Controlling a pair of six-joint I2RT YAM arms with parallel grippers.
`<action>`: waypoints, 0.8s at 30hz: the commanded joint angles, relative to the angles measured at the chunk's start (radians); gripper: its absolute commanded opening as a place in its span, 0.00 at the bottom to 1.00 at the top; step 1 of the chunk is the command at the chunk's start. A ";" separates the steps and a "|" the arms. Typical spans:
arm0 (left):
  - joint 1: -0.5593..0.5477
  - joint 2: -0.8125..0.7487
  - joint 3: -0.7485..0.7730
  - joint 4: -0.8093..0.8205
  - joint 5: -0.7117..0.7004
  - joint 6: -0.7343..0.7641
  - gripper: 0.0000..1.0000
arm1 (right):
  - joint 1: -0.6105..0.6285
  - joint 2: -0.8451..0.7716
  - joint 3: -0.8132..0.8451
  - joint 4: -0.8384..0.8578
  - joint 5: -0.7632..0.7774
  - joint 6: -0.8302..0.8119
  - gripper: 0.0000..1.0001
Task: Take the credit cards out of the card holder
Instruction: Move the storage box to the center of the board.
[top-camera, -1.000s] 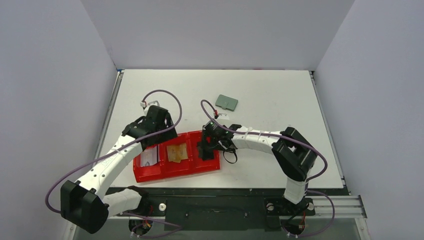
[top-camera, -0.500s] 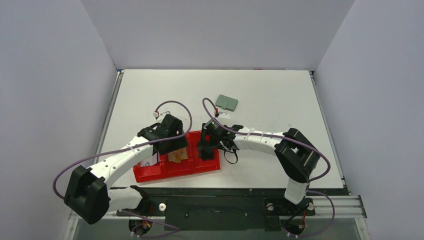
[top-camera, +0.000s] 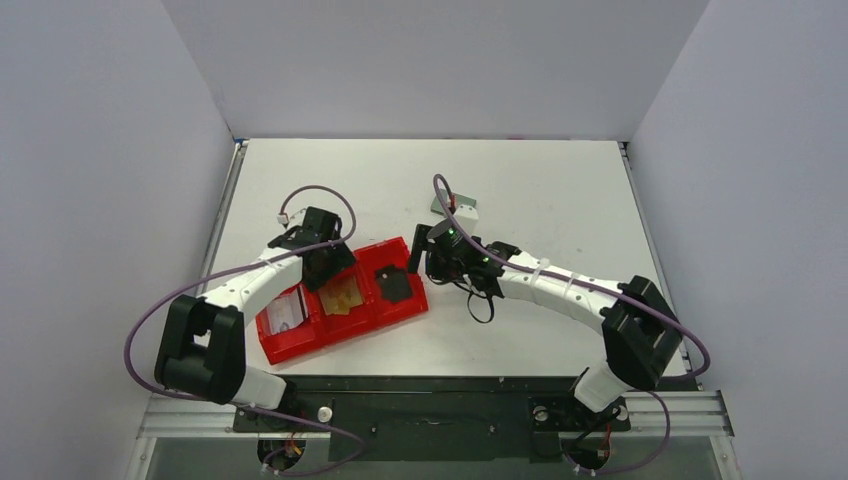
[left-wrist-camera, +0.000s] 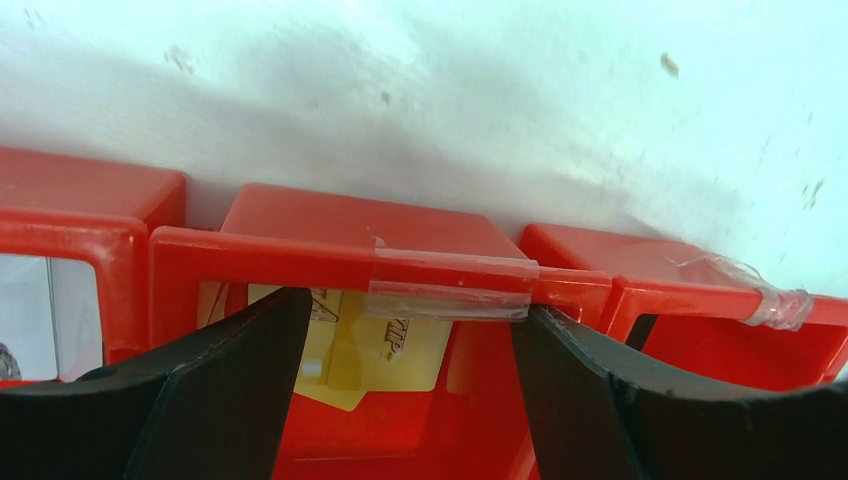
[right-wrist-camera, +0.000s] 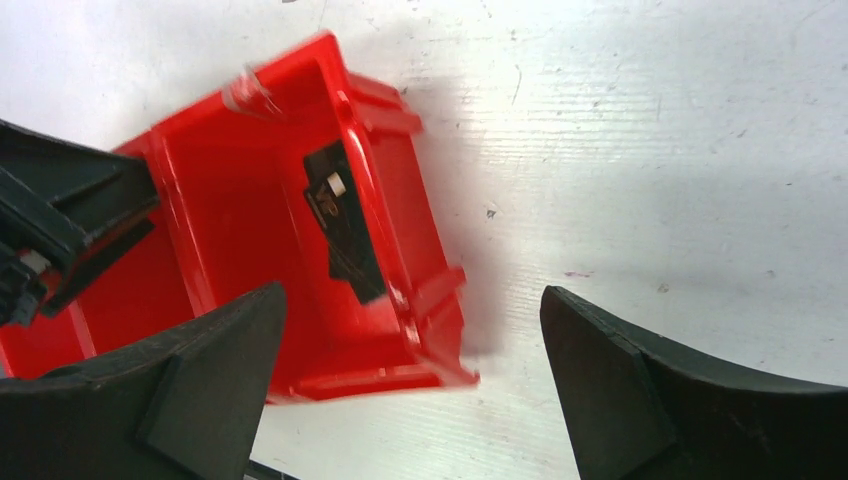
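Red tray (top-camera: 350, 328) has swung round a bit since a second ago in the top view, and the right claw (top-camera: 420, 262) has pulled back off its right compartment, so a dark card (top-camera: 396, 285) now shows in there. A tan-yellow card (top-camera: 345, 296) is in the middle one and a pale card (top-camera: 286, 313) in the left. The card holder (top-camera: 463, 210) lies well apart on the surface (top-camera: 560, 190), past the right arm.

Left wrist: left claw (left-wrist-camera: 410, 400) is spread wide and empty, straddling the far rim of the middle compartment.

Right wrist: fingers wide apart too, nothing held, with the dark card below.

Looks to me like the cards are all out, so pretty much done.
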 joint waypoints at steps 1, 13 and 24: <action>0.079 0.087 0.077 0.068 -0.020 -0.035 0.72 | -0.025 -0.045 0.017 -0.014 0.016 -0.037 0.94; 0.286 0.274 0.281 0.004 -0.048 0.005 0.72 | -0.088 -0.093 -0.038 -0.032 -0.002 -0.076 0.94; 0.367 0.223 0.314 -0.010 -0.024 0.094 0.72 | -0.169 -0.118 -0.082 -0.032 -0.010 -0.100 0.94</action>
